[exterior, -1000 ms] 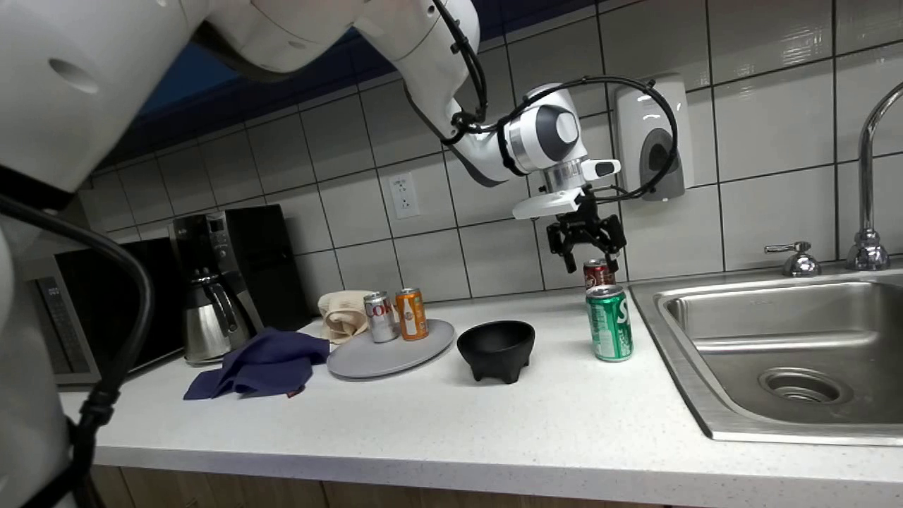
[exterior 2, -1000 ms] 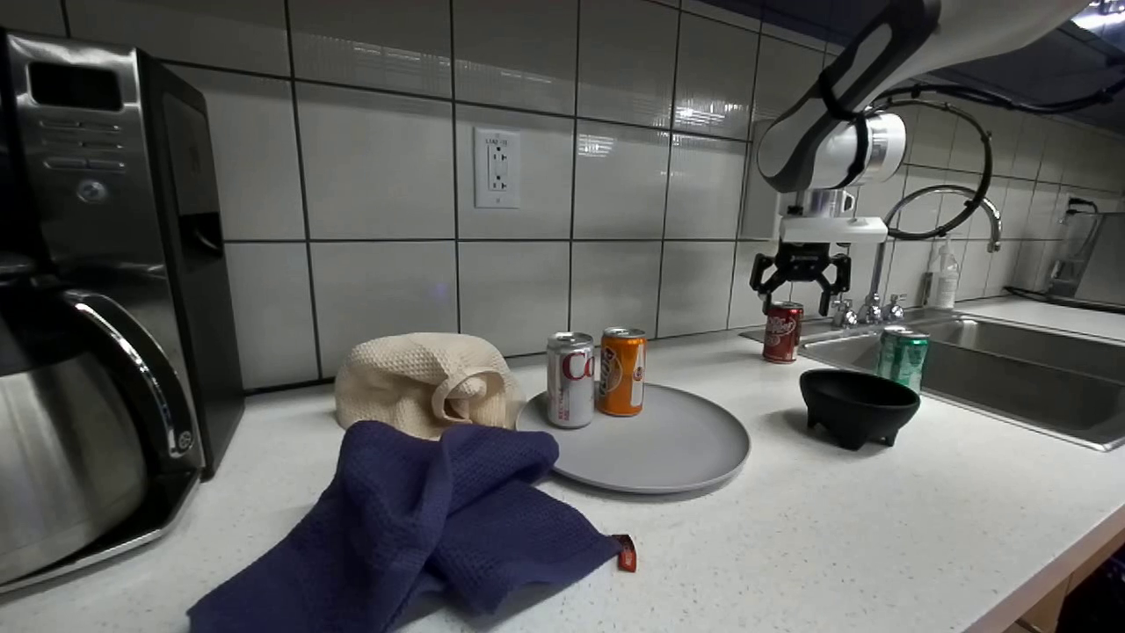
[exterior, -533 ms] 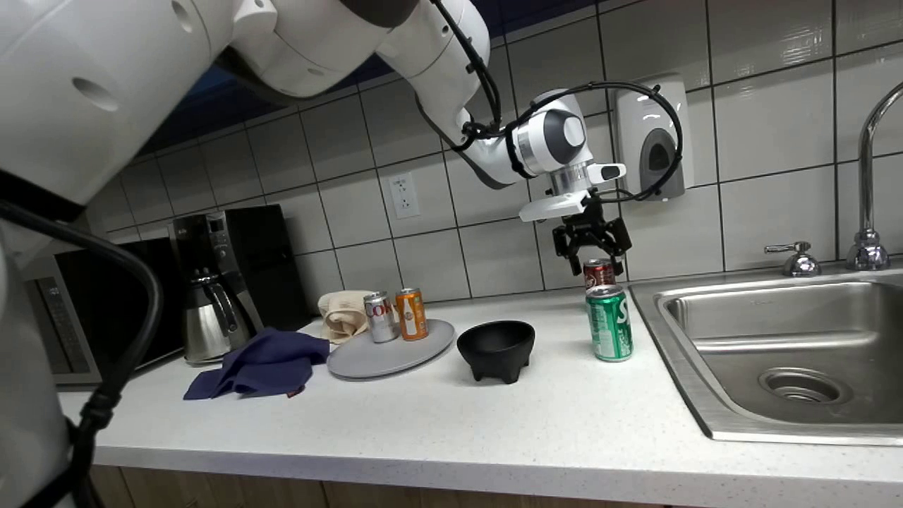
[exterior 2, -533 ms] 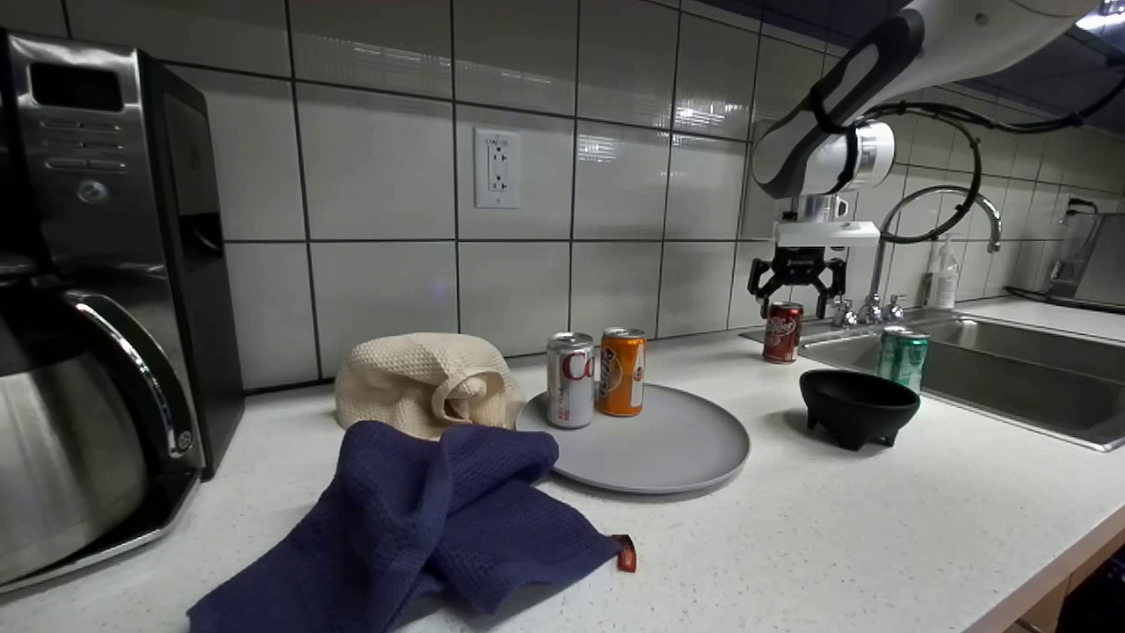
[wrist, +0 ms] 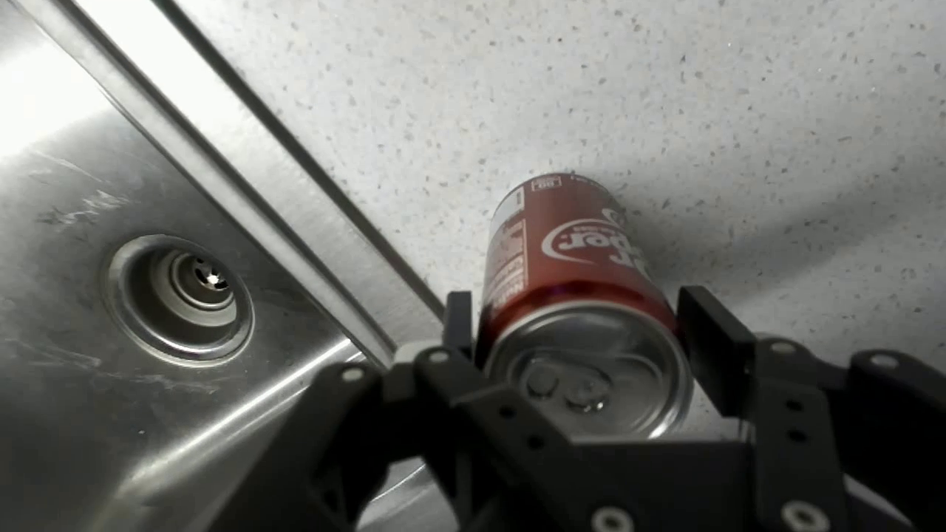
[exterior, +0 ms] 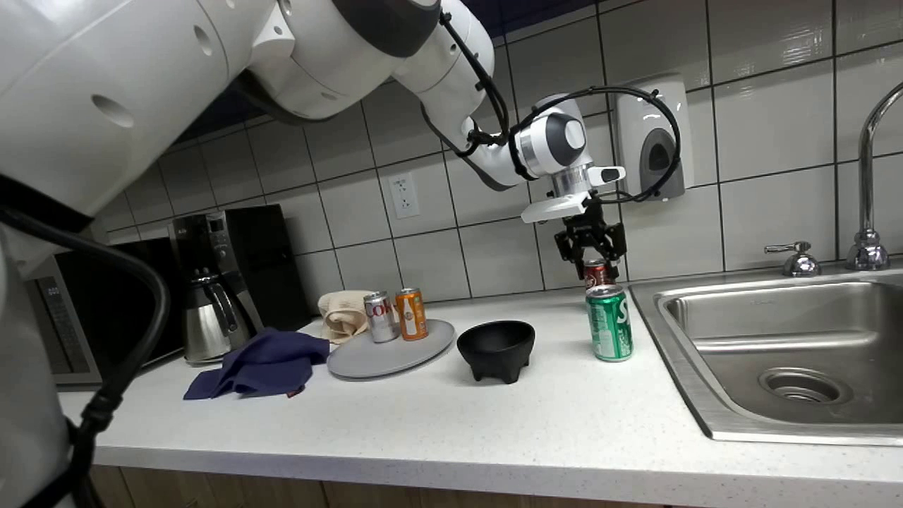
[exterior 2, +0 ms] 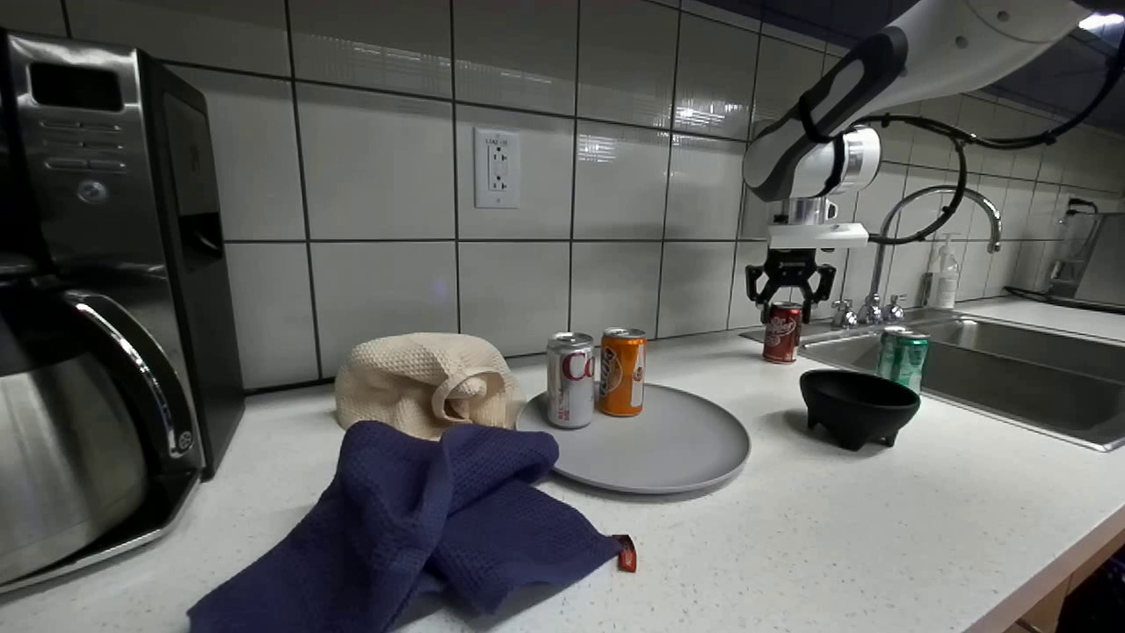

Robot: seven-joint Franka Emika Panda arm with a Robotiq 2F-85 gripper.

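Near red can [wrist: 580, 295], green can [exterior: 611, 326].

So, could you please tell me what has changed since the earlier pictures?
The gripper eased down slightly over the red can, and its fingers drew closer together, one on each side of the can's top; I can't tell whether they grip it yet. The red can, green can, bowl and plate stayed put.

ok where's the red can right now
In the wrist view, the red can stands on the counter right of the sink, its top between the jaws.
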